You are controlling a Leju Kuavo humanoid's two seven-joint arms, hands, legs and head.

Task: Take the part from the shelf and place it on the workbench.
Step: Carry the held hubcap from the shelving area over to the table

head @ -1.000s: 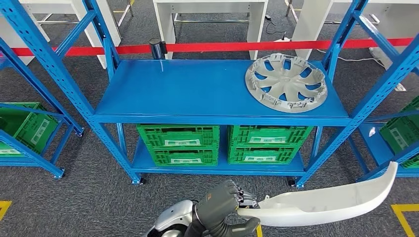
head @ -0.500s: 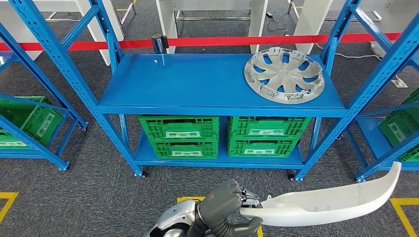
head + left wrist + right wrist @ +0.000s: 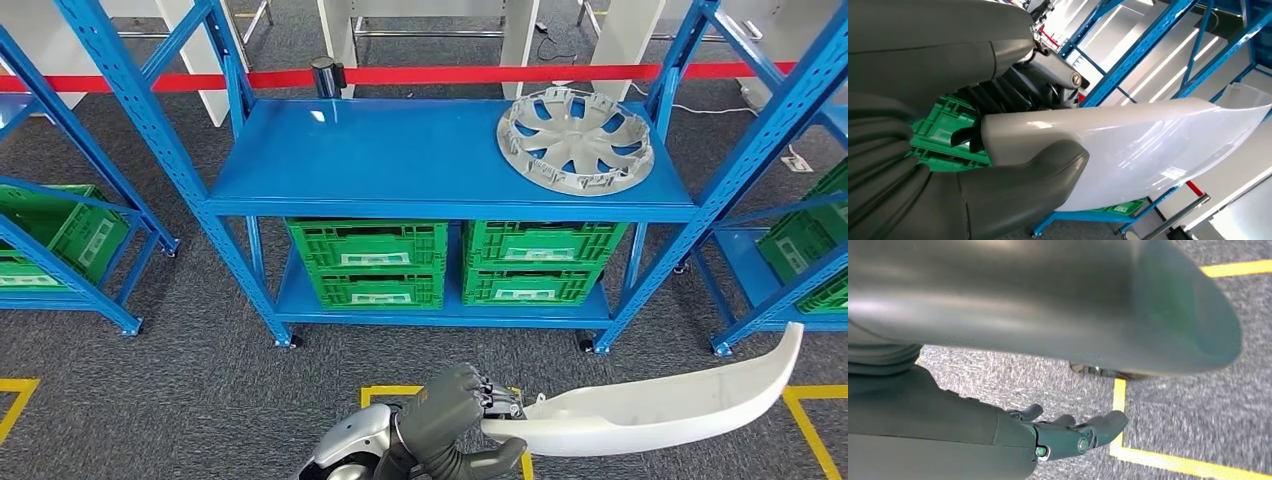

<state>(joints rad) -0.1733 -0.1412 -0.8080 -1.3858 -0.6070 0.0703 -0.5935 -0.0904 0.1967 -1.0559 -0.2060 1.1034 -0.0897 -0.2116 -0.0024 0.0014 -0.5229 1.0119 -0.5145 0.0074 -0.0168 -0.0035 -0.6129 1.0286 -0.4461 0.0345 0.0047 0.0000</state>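
Gripping the near end of the long white part with the left hand, low in front, away from the blue shelf. Right hand hanging loose, fingers apart. Risk: far end sagging or twisting out, since held from one end.
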